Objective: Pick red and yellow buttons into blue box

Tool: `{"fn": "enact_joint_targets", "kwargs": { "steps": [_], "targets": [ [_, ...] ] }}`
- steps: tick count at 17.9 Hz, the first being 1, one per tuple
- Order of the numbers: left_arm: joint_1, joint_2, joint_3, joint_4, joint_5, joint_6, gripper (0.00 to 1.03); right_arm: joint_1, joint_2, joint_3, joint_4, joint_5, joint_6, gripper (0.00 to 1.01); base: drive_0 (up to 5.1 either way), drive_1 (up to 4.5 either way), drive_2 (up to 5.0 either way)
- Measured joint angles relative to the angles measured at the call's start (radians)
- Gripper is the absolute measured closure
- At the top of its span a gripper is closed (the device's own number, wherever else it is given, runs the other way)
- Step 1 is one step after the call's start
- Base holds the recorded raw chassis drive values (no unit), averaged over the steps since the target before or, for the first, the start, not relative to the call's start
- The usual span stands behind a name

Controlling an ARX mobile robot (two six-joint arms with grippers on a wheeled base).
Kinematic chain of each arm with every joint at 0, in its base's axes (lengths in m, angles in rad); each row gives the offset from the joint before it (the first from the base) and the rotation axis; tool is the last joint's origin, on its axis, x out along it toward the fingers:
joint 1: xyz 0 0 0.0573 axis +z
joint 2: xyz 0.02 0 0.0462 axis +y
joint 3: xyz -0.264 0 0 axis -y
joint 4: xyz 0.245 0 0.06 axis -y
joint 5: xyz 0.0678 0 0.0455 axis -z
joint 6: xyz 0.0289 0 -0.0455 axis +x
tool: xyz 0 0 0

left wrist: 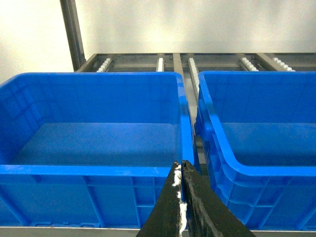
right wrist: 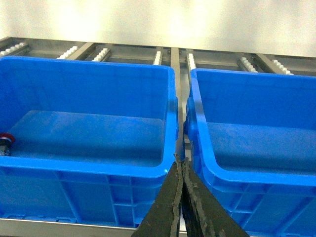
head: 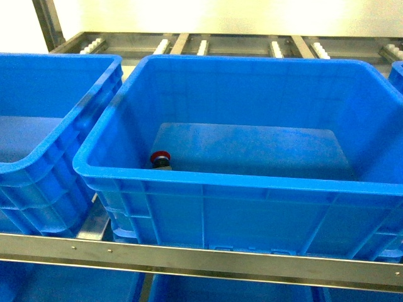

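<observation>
The blue box (head: 220,179) fills the middle of the head view, deep, with a thick rim. A red button (head: 160,158) lies on its floor by the near left wall; the right wrist view shows the red button (right wrist: 6,142) at the left edge of the box (right wrist: 89,170). No yellow button is in view. Neither gripper appears in the head view. My left gripper (left wrist: 179,168) is shut and empty, in front of the gap between two crates. In the same way my right gripper (right wrist: 179,160) is shut, holding nothing, before the gap between crates.
Another blue crate (head: 38,163) stands left of the box, and a corner of a further crate (head: 397,72) shows at the right. A steel shelf rail (head: 201,258) runs along the front, with more blue bins (head: 69,286) below. Roller tracks (head: 201,45) lie behind.
</observation>
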Motion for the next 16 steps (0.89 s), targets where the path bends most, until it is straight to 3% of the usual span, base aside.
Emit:
{"fn": "enact_joint_targets", "kwargs": {
  "steps": [3,5,6,7,11,12,16],
  "targets": [
    [0.000,-0.031,0.000,-0.029,0.000,0.000,1.01,0.000,-0.035,0.000,-0.036,0.000,0.000,0.99,0.0,0.00,0.0],
    [0.000,-0.162,0.000,-0.215,0.001,0.000,1.01,0.000,-0.060,0.000,-0.063,0.000,0.000,0.99,0.0,0.00,0.0],
    [0.000,-0.191,0.002,-0.186,0.002,0.000,1.01,0.000,-0.138,0.000,-0.186,0.000,0.000,0.99,0.0,0.00,0.0],
    [0.000,-0.192,0.000,-0.201,-0.004,0.000,1.01,0.000,-0.204,0.000,-0.237,0.000,0.000,0.99,0.0,0.00,0.0],
    [0.000,-0.192,0.000,-0.208,0.001,0.000,1.01,0.005,-0.222,0.000,-0.234,-0.001,0.000,0.99,0.0,0.00,0.0],
    [0.000,-0.192,0.000,-0.207,0.000,-0.002,0.95,0.005,-0.222,0.000,-0.234,-0.001,0.000,0.99,0.0,0.00,0.0],
    [0.000,-0.192,0.000,-0.207,0.001,-0.002,0.55,0.005,-0.222,0.000,-0.234,-0.001,0.000,0.59,0.0,0.00,0.0]
  ]
}}
